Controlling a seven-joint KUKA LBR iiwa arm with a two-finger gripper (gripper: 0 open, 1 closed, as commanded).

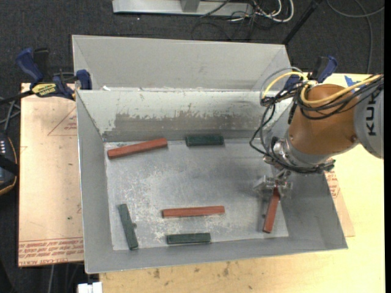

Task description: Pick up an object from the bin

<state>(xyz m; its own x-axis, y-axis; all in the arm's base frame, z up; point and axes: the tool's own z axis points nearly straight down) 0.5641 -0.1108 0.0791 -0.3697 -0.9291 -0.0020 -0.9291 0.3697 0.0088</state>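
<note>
The long reddish-brown rectangular bar (269,215) is lying just under the end effector (276,187), its upper end meeting the tip. A second reddish-brown bar (193,212) is lying well apart. I cannot tell how far the end effector is open.

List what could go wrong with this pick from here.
1. The pincer sits over the upper end of the red bar, not its middle; gripped there, the bar may tilt or slip out.
2. The bar lies close to the bin's right wall, so the pincer might scrape that wall if it goes lower.
</note>
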